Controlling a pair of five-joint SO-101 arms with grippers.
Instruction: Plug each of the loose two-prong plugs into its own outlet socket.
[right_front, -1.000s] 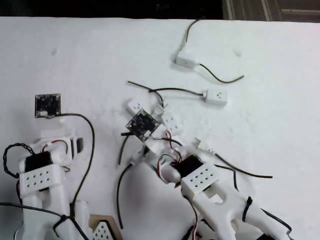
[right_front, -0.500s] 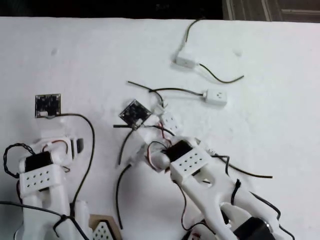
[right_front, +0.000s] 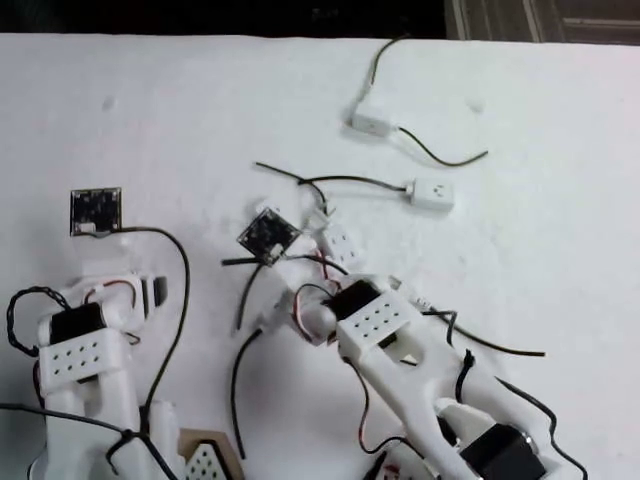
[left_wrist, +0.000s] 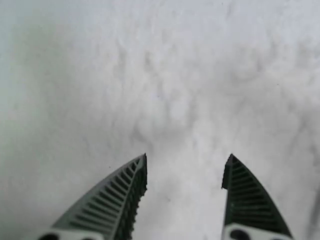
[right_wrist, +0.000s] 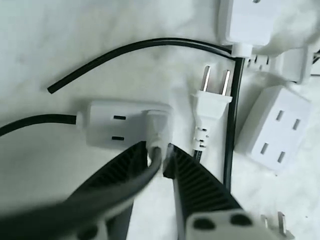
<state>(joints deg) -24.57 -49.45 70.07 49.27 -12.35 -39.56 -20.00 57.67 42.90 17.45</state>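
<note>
While the right gripper pinches the tail of a white two-prong plug resting against a white rectangular outlet socket, a second white plug lies just beside them. The left gripper hangs spread wide over the white table, holding nothing.
</note>
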